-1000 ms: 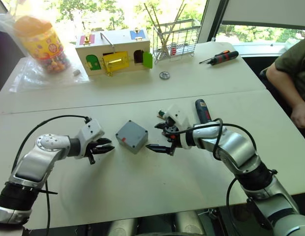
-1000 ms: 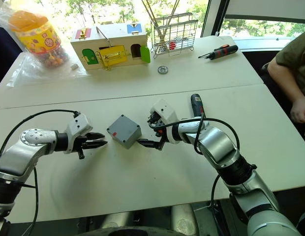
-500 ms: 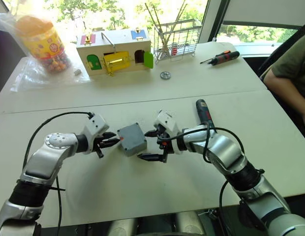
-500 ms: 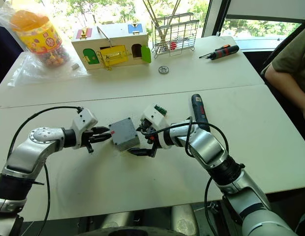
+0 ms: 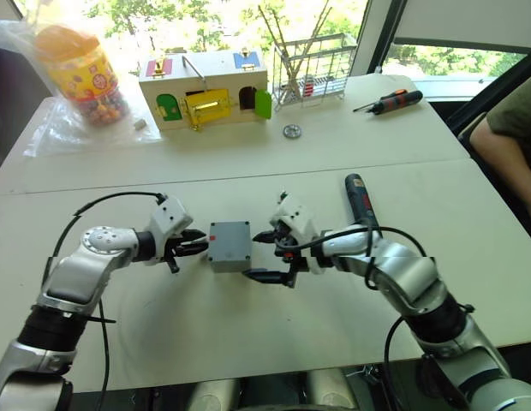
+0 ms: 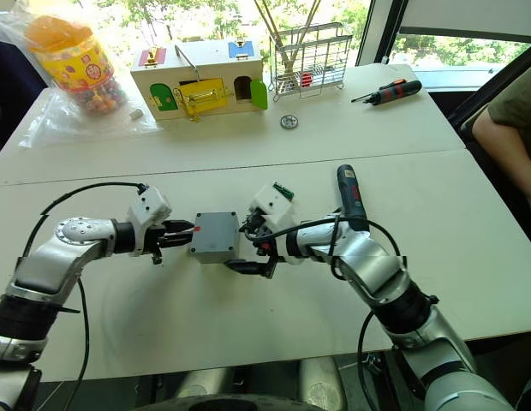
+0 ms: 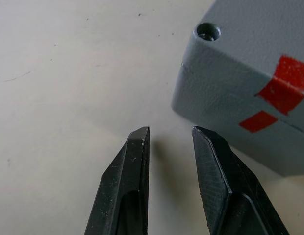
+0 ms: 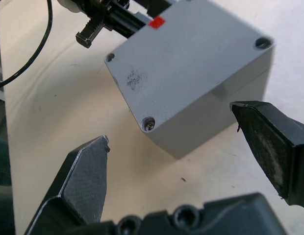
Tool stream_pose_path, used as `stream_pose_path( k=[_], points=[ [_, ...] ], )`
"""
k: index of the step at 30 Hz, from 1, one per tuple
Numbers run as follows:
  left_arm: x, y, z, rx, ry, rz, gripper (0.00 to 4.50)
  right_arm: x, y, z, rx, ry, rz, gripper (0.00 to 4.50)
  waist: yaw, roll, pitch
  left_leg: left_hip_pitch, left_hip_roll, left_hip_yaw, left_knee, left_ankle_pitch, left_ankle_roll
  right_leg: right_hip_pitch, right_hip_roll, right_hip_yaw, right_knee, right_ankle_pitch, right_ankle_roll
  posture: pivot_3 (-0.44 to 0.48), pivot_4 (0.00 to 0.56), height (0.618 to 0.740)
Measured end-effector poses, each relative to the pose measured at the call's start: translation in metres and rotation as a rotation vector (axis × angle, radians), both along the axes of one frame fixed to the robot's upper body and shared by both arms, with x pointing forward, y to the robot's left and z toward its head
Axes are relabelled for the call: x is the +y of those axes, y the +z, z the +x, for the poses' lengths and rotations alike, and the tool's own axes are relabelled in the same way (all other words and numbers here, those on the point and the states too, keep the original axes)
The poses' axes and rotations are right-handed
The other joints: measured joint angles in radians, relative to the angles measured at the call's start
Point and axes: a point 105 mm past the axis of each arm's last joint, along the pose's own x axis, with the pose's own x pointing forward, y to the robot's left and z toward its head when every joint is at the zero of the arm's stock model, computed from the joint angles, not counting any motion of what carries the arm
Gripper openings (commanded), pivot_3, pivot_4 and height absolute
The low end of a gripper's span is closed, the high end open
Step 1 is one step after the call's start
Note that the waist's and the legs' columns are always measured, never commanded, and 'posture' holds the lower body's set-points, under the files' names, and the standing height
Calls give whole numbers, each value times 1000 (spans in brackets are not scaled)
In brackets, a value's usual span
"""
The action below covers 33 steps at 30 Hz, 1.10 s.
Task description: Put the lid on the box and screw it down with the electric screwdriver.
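Note:
The grey box (image 5: 229, 246) sits on the white table between my two grippers. The lid (image 8: 191, 58) lies on top of it as its upper face, with a screw hole at each corner. Red marks (image 7: 283, 83) show on the side facing my left gripper (image 5: 197, 243). That gripper is narrowly open with nothing between its fingers, its tips just short of that side. On the opposite side my right gripper (image 5: 263, 257) stands wide open, its fingers either side of the box's near corner. The black electric screwdriver (image 5: 358, 199) lies on the table behind my right forearm.
At the back stand a wooden latch box (image 5: 205, 86), a wire rack (image 5: 313, 64) and a candy jar (image 5: 77, 64). A small metal disc (image 5: 289, 131) and a red-and-black manual screwdriver (image 5: 387, 101) lie nearby. A person's arm (image 5: 505, 141) rests at the right edge.
Both grippers have closed in on the box from either side. The box has turned from a diagonal stance to square with the table edge.

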Motion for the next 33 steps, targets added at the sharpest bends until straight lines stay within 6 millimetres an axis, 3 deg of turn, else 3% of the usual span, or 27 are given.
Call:
stream_pose_path(
  k=[4, 6, 10, 17, 22, 33],
  points=[
    [8, 19, 1, -15, -11, -20, 1360, -16, 23, 1, -53, -42, 73, 4482, 1, 0, 0, 0, 0, 0, 0, 0, 0, 0, 0, 0, 0, 0, 0, 0, 150, 740],
    [6, 37, 2, -32, -29, -62, 1360, -25, 41, 4, -117, -75, 159, 4482, 2, 0, 0, 0, 0, 0, 0, 0, 0, 0, 0, 0, 0, 0, 0, 0, 150, 740],
    [-12, 66, -3, -72, -116, -115, 1360, -39, 56, 12, -179, -139, 217, 4482, -1, 0, 0, 0, 0, 0, 0, 0, 0, 1, 0, 0, 0, 0, 0, 0, 150, 740],
    [-43, 73, -20, -68, -260, -101, 1360, -51, 42, 21, -131, -211, 183, 4482, -3, 0, 0, 0, 0, 0, 0, 0, 0, 0, 0, 0, 0, 0, 0, 0, 150, 740],
    [-48, 69, -25, -53, -291, -82, 1360, -58, 24, 29, -118, -260, 131, 3089, -2, 0, 0, 0, 0, 0, 0, 0, 0, 0, 0, 0, 0, 0, 0, 0, 150, 740],
    [-46, 59, -34, -14, -289, -60, 1360, -71, -2, 40, -99, -320, 75, 3089, -1, 0, 0, 0, 0, 0, 0, 0, 0, 0, 0, 0, 0, 0, 0, 0, 150, 740]
  ],
)
